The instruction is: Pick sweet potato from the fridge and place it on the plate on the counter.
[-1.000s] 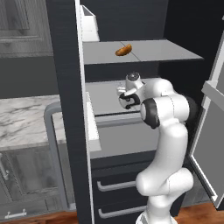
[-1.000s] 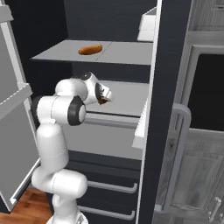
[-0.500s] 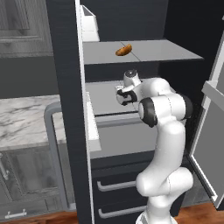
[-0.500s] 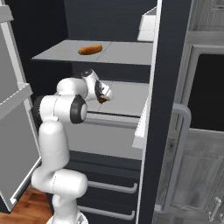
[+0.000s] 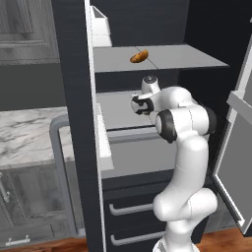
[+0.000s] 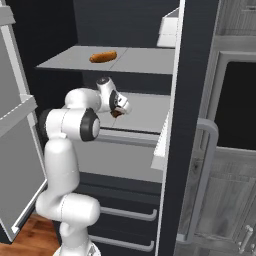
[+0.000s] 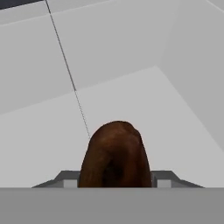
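Observation:
My gripper (image 6: 119, 110) reaches into the fridge (image 5: 74, 98) over the middle grey shelf (image 6: 145, 112). It is shut on the sweet potato (image 7: 116, 153), a dark brown stubby lump wedged between the two fingertips (image 7: 65, 180). The same brown lump shows at the hand as the sweet potato (image 6: 116, 114), just above the shelf. From the left side my gripper (image 5: 139, 106) points toward the back of the fridge. The marble counter (image 5: 29, 135) lies left of the fridge. The plate is out of view.
An orange-tan curved food item (image 5: 139, 56) lies on the upper shelf (image 6: 75, 62). A white door bin (image 5: 101, 24) hangs on the open door beside it. Dark drawers with silver handles (image 5: 133, 206) sit below. The other open door (image 5: 236, 162) stands close to the arm.
The hand has pushed a little further in over the middle shelf, and the jaws have stayed shut on the sweet potato.

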Robot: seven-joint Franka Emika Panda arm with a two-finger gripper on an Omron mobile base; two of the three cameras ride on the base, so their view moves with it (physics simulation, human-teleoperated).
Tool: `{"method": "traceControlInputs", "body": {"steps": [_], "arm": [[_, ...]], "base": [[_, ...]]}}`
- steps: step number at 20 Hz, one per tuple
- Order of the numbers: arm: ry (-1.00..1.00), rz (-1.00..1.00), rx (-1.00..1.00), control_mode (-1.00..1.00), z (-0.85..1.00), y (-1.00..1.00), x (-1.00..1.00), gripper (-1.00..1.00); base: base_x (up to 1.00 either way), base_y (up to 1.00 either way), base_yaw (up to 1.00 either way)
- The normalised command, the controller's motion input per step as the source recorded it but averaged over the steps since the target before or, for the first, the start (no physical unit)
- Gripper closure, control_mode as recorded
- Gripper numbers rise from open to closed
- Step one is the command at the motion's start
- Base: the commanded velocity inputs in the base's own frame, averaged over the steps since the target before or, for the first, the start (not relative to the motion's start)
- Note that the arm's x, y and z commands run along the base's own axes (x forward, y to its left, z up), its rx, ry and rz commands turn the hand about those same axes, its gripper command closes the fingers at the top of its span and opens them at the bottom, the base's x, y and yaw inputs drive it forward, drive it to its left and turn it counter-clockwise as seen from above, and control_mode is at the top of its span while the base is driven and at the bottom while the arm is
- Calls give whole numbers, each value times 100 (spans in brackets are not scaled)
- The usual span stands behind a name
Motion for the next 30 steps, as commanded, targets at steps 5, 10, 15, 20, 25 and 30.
{"method": "traceControlInputs", "body": {"steps": [5,10,15,20,25,30], "arm": [[-6,11,-2,-100,-20,-4,-39,100],[-14,11,0,-100,0,0,-96,100],[-19,8,0,-100,12,0,-100,100],[-6,1,0,-100,63,-1,-92,100],[2,-1,0,-100,96,-5,-100,100],[20,-10,1,-100,53,-12,-85,100]], "base": [[0,0,0],[0,0,0],[0,0,0],[0,0,0],[0,0,0],[0,0,0]]}}
